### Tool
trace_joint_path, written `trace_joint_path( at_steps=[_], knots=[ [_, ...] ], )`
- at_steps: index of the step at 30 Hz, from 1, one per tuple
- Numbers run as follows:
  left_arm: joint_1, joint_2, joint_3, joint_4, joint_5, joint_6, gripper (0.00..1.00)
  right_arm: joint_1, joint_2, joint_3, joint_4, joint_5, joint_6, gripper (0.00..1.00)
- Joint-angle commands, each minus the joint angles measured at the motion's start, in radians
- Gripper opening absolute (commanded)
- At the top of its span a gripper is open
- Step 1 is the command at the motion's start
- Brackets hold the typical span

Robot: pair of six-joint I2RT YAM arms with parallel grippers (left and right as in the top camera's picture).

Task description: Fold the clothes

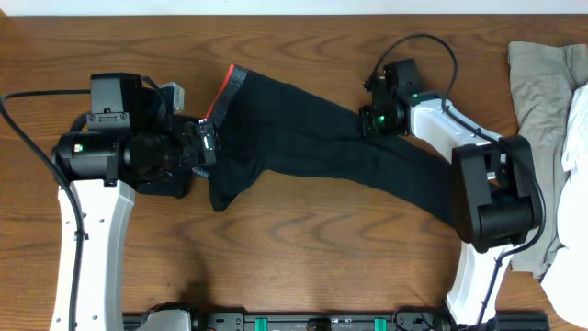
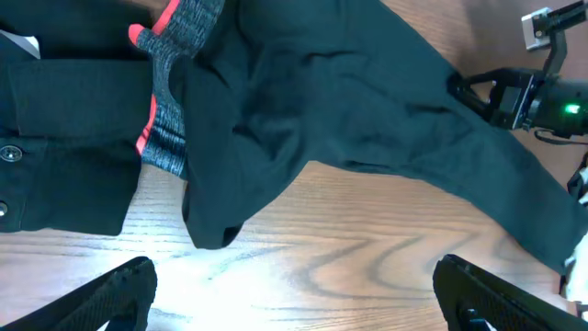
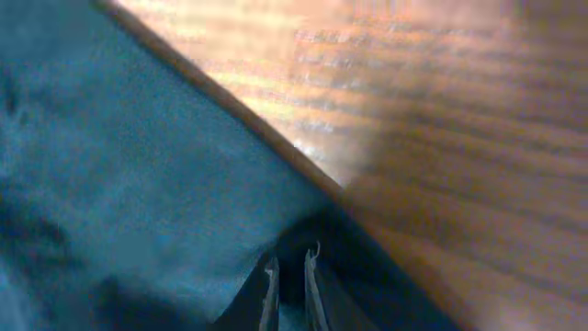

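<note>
Long black pants (image 1: pixel 312 138) lie spread across the table, running from upper left to lower right. Their grey waistband with a red-orange edge (image 1: pixel 227 85) points to the far left and also shows in the left wrist view (image 2: pixel 170 101). My left gripper (image 1: pixel 209 145) is at the pants' left edge, by the waist. Its jaws (image 2: pixel 294 271) are wide open over bare wood, with nothing between them. My right gripper (image 1: pixel 366 118) is down on the upper edge of a pant leg. Its fingers (image 3: pixel 292 262) are pinched together on the black fabric (image 3: pixel 138 165) right at the cloth's edge.
A khaki garment (image 1: pixel 542 92) and a white piece (image 1: pixel 577 129) are heaped at the table's right edge, behind the right arm's base (image 1: pixel 491 198). Bare wood (image 1: pixel 303 248) runs along the front of the pants. A black rail (image 1: pixel 312 322) lines the near edge.
</note>
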Motion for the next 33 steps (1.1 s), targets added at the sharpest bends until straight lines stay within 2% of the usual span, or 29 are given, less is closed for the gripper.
trace_joint_path(
  at_steps=[1, 7, 11, 13, 14, 15, 16, 19, 21, 22, 27, 33],
  knots=[
    [-0.002, 0.004, 0.006, -0.002, -0.012, 0.014, 0.98, 0.000, 0.047, -0.047, 0.064, 0.218, 0.045, 0.11],
    [-0.002, 0.004, 0.006, -0.003, -0.011, 0.013, 0.98, -0.044, 0.048, -0.031, 0.323, 0.251, 0.045, 0.13],
    [-0.002, 0.004, 0.006, -0.002, -0.012, 0.013, 0.98, -0.080, 0.048, 0.026, 0.331, 0.240, 0.047, 0.13],
    [-0.002, 0.004, 0.006, -0.002, -0.012, 0.013, 0.98, -0.101, 0.047, 0.072, 0.275, 0.190, 0.042, 0.13],
    [-0.002, 0.004, 0.006, -0.002, -0.011, 0.013, 0.98, -0.112, 0.044, 0.103, 0.226, 0.141, 0.029, 0.18],
    [-0.002, 0.004, 0.006, -0.002, -0.011, 0.013, 0.98, -0.123, 0.042, 0.136, 0.174, 0.087, 0.016, 0.32],
    [-0.002, 0.004, 0.006, -0.002, -0.011, 0.013, 0.98, -0.133, 0.038, 0.163, 0.127, 0.044, 0.012, 0.40],
    [-0.002, 0.004, 0.006, -0.002, -0.012, 0.014, 0.99, -0.164, 0.019, 0.240, -0.030, -0.074, 0.012, 0.41],
    [-0.002, 0.005, 0.006, 0.001, -0.012, 0.027, 0.85, -0.182, -0.002, 0.273, -0.111, -0.114, 0.007, 0.45],
    [-0.002, 0.006, 0.005, -0.001, -0.012, 0.039, 0.81, -0.187, -0.019, 0.282, -0.144, -0.134, -0.011, 0.46],
    [-0.004, 0.032, -0.002, -0.026, -0.012, 0.055, 0.80, -0.200, -0.145, 0.287, -0.306, -0.139, -0.051, 0.50],
    [-0.004, 0.037, -0.001, -0.028, -0.011, 0.055, 0.81, -0.201, -0.313, 0.287, -0.528, -0.011, -0.046, 0.59]
  ],
)
